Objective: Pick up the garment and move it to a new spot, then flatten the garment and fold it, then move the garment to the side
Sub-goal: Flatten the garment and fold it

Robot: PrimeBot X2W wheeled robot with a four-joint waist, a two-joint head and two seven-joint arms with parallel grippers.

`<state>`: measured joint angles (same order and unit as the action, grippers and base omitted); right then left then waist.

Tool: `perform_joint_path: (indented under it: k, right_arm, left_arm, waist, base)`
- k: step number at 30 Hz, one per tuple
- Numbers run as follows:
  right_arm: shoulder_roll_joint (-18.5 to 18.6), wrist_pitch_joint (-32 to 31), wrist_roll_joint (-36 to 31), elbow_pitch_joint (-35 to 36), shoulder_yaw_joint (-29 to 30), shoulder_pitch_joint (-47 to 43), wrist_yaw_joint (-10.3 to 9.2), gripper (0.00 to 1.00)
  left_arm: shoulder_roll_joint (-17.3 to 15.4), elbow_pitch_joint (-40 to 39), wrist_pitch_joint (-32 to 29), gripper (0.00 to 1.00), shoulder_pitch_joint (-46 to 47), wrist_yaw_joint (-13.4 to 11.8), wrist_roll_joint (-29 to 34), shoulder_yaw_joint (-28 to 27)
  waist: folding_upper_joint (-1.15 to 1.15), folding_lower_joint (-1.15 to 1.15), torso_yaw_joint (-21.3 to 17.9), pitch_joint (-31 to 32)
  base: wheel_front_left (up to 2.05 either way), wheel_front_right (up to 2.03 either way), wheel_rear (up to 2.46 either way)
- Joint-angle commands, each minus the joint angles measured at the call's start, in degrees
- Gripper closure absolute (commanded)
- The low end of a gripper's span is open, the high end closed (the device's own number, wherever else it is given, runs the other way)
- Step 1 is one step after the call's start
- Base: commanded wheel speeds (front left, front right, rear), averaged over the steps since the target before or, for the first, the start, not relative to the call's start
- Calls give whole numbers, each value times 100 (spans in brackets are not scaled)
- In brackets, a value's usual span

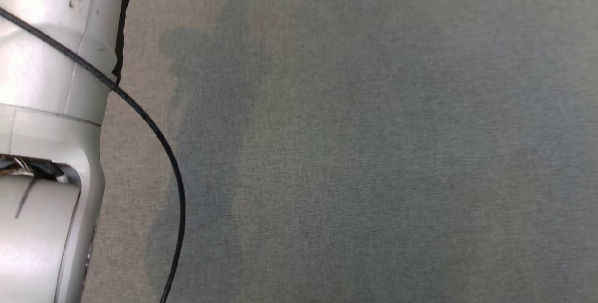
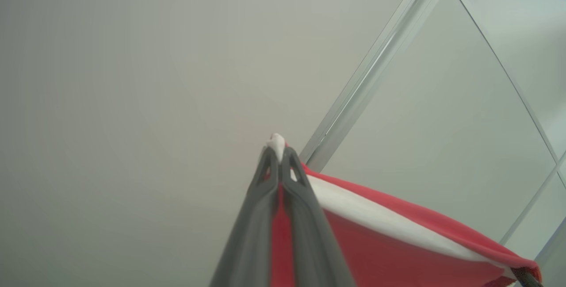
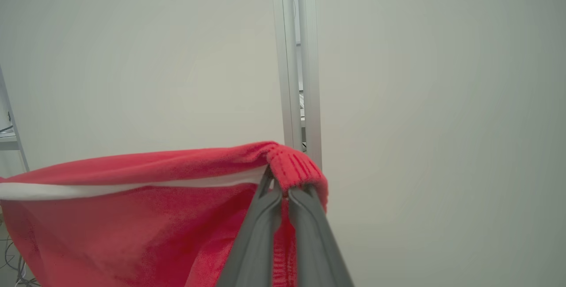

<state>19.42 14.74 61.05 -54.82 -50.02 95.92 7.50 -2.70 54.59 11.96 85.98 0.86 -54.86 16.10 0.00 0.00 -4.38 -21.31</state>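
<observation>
A fuzzy red garment (image 3: pixel 132 216) with 1 white stripe hung stretched in the air; the left gripper (image 2: pixel 279 158) and right gripper (image 3: pixel 283 189) each pinched a corner tightly.

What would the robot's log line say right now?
left gripper: shut on garment | right gripper: shut on garment | garment: spread between grippers
</observation>
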Motion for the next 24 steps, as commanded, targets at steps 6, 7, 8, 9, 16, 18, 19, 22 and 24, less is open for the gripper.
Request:
perform_joint_path:
  k: [6,7,8,9,16,18,19,22,24]
  right_arm:
    - [38,53,-1825,462,1660,-134,-2,100]
    - [-29,53,-2021,556,1840,-319,-2,100]
    - [-92,54,-2213,636,1962,-512,-2,100]
    - [-136,55,-2349,686,2055,-692,-1,100]
    - [-445,56,-2412,590,2350,-1593,-1,100]
    - [-513,56,-2238,500,2283,-1803,-1,100]
    - [-550,56,-2110,463,2211,-1903,-1,100]
    - [-582,57,-1624,356,1823,-2168,-1,100]
    - [-552,-13,-1217,344,1530,-2317,0,100]
  left_arm:
    - [-52,-243,325,100,303,71,-569,491]
    - [-48,-292,328,100,230,65,-548,503]
    - [-42,-322,328,100,118,88,-515,537]
    - [-28,-334,324,100,-1,115,-485,574]
    - [-31,-277,327,100,-689,158,-433,902]
    - [-34,-221,327,100,-884,107,-454,1008]
    - [-34,-194,327,100,-978,87,-475,1051]
    - [-34,-118,328,100,-1257,58,-539,1146]
    - [-31,-51,328,100,-1440,94,-597,1232]
  waist:
    - [0,0,341,-979]
    - [0,0,356,-1045]
    - [0,0,363,-1095]
    - [0,0,366,-1134]
    - [0,0,317,-1269]
    - [0,0,294,-1266]
    - [0,0,279,-1256]
    - [0,0,241,-1190]
    - [0,0,209,-1122]
  base:
    - [0,0,0]
    - [0,0,0]
    - [0,0,0]
    - [0,0,0]
    - [0,0,0]
    - [0,0,0]
    - [0,0,0]
    - [0,0,0]
    - [0,0,0]
